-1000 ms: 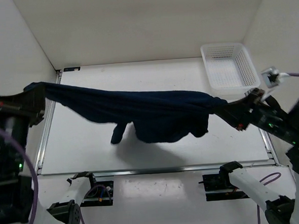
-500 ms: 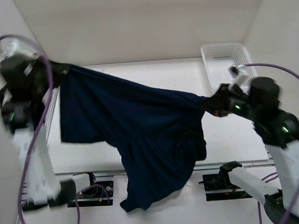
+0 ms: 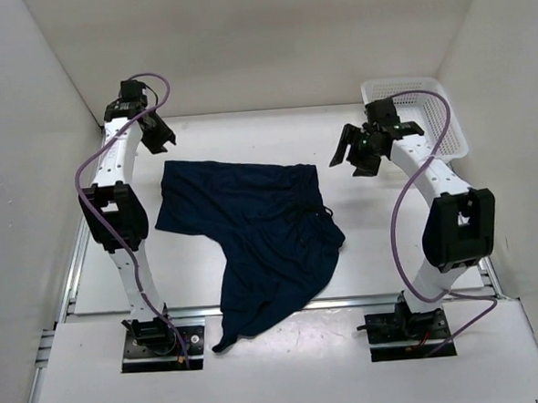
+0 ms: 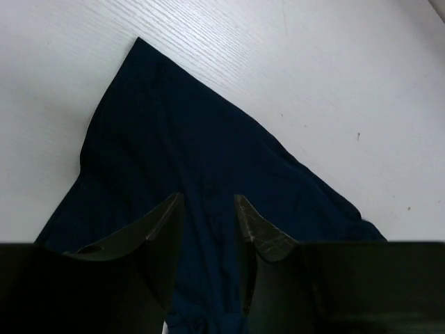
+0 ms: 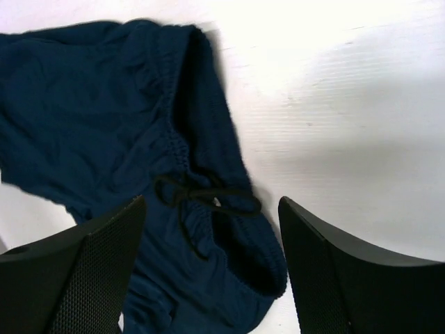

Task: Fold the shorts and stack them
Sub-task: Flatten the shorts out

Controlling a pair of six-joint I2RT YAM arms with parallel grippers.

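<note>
On the white table (image 3: 408, 239), the shorts (image 3: 253, 234) now lie spread out, where half a second ago they hung stretched in the air between the two arms. Both arms have let go and drawn back to the far side. The left gripper (image 3: 158, 139) hovers over the far left corner of the cloth with its fingers parted and nothing between them. The right gripper (image 3: 351, 160) is splayed wide and empty, off to the right of the garment and near the white lattice basket (image 3: 437, 109). The table top has a faint wood-grain texture. The shorts are soft, dark navy fabric, matte and lightly creased. One leg lies fairly flat toward the far left, ending in a sharp corner. The other runs toward the near edge, and its hem hangs over onto the metal rail (image 3: 348, 301) between the arm bases. The right wrist view shows the waistband (image 5: 174, 139) gathered in elastic ruffles and bunched along the right side of the garment. A thin dark drawstring (image 5: 177, 191) is looped loosely across it, and the fabric just past it is folded over on itself.
</note>
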